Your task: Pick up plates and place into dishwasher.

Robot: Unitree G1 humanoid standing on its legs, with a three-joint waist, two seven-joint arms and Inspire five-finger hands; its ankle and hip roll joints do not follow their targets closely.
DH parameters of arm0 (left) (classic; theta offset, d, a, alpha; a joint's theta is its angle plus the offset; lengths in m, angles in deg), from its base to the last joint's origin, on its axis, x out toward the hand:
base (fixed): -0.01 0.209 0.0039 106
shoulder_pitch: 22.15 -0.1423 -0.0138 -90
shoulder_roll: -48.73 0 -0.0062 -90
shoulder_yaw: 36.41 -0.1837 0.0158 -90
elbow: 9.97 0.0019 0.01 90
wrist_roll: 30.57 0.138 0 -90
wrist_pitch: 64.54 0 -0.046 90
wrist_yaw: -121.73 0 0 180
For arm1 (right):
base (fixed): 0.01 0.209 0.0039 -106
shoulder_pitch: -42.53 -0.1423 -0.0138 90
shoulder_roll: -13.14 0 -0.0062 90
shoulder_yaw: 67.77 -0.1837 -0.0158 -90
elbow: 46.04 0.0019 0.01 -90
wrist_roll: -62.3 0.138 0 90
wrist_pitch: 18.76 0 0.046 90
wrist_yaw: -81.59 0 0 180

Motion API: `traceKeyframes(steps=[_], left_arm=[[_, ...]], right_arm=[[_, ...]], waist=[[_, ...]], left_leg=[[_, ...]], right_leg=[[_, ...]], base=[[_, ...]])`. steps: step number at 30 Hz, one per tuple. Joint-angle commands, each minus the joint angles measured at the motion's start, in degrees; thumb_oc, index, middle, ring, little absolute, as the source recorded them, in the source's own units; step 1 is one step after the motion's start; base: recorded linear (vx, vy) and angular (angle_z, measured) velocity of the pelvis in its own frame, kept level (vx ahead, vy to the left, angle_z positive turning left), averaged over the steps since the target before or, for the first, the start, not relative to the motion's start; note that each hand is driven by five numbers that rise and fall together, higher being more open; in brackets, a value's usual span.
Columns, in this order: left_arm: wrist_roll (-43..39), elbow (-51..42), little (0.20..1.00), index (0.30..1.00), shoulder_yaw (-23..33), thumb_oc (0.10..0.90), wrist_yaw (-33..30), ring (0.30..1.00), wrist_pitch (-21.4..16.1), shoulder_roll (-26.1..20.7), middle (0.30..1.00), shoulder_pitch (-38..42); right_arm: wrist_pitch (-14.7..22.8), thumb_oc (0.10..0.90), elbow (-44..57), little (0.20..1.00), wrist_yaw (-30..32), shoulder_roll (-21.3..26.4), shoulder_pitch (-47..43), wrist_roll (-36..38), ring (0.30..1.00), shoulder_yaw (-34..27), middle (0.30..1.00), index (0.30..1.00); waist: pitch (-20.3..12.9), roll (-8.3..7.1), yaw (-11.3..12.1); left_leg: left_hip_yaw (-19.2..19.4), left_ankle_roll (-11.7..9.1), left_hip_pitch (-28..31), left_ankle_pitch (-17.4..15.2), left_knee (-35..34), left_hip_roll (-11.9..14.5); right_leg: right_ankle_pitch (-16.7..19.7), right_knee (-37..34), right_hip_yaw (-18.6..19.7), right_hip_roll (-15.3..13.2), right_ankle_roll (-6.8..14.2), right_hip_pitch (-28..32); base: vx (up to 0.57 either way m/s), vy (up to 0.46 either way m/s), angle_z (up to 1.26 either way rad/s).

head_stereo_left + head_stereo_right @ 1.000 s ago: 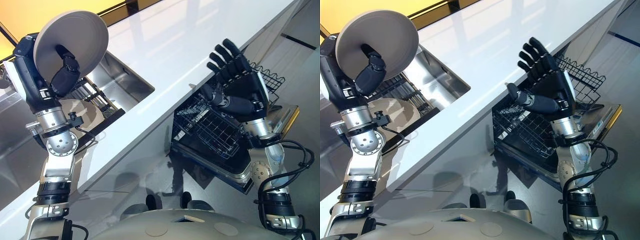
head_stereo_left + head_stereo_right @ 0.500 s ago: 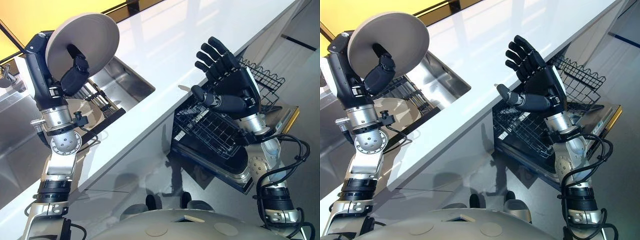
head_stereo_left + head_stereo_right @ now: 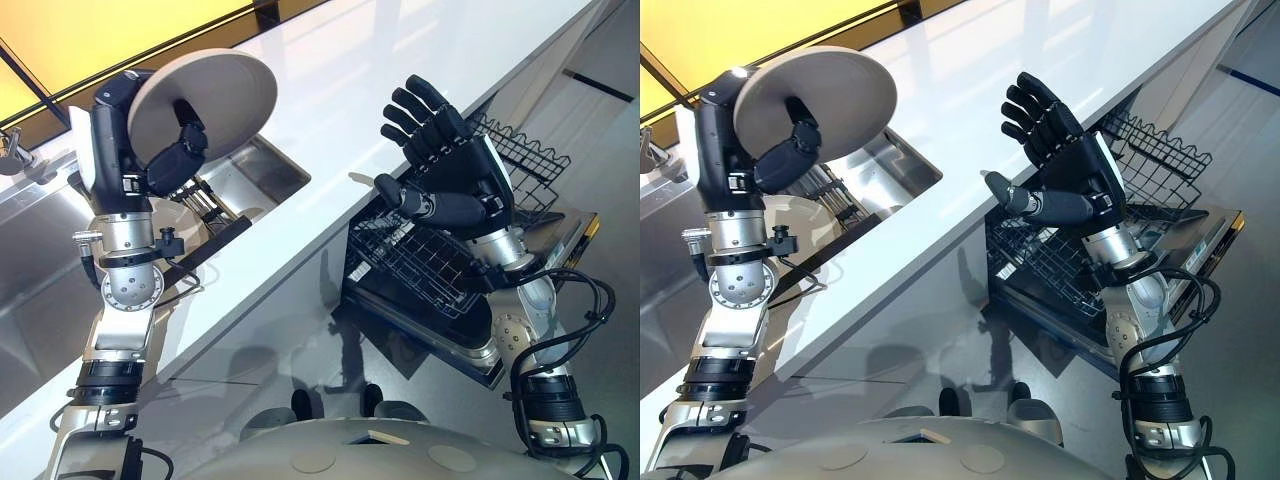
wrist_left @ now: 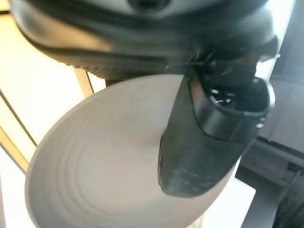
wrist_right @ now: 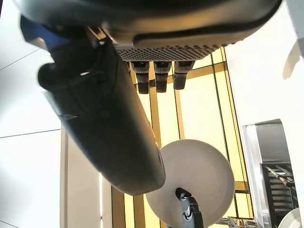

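One plate [image 3: 215,95] gripped in left hand [image 3: 175,165] above sink [image 3: 262,172]. Right hand [image 3: 455,185] open, fingers spread, over desk [image 3: 400,80] edge, above dishwasher rack [image 3: 420,262].

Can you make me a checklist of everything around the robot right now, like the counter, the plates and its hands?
Surface: white counter, bare, with a steel sink set in it.
Job's things: plate held up over the sink by the left hand; a second plate rests in the sink beside a dark rack; dishwasher rack pulled out below the counter edge, no plates seen in it.
Clutter: nothing seen.
Hands: left hand curled round the plate; right hand raised, fingers spread, holding nothing.
Cables: black ones along the robot's arms.
Surroundings: yellow wall panels behind the counter; grey floor.
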Motion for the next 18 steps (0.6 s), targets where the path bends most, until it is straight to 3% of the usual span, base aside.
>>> traceKeyframes(steps=[1, 11, 18], left_arm=[[-4.2, 0.6, 0.2, 0.3, -0.3, 0.1, -0.8, 0.3, -6.4, -5.7, 0.3, 7.2], [-6.8, 3.7, 0.2, 0.3, -4.6, 0.1, 2.2, 0.3, -4.2, -5.7, 0.3, 11.2], [-7.0, 4.0, 0.2, 0.3, -9.6, 0.1, 5.4, 0.3, -3.7, -5.4, 0.3, 13.9]], right_arm=[[3.8, 0.8, 6.0, 0.9, 0.0, 0.7, -4.3, 2.9, 0.9, -1.3, 0.9, 0.9], [1.5, 0.8, 3.7, 0.9, -0.2, 1.3, -8.3, 3.3, 0.9, 2.3, 0.9, 0.9], [5.8, 0.8, 3.3, 0.9, 4.9, 2.5, -12.7, -1.8, 0.9, 6.2, 0.9, 0.9]], waist=[[-7.3, 0.16, 0.5], [-7.3, -0.06, 1.1], [-7.2, -0.09, 1.6]], left_leg=[[-0.1, -0.5, 0.5, -5.9, 0.8, -1.1], [-0.9, -0.3, 0.4, -6.1, 1.5, -1.6], [-1.0, -0.4, 0.5, -5.9, 1.4, -1.6]], right_leg=[[-8.1, 5.9, -1.2, 3.7, 0.7, -1.1], [-8.4, 6.7, -2.2, 3.5, 0.5, -1.1], [-8.3, 6.4, -2.5, 3.4, 0.5, -0.7]], base=[[0.0, 0.0, 0.0], [-0.03, -0.002, 0.01], [-0.01, 0.006, 0.03]])
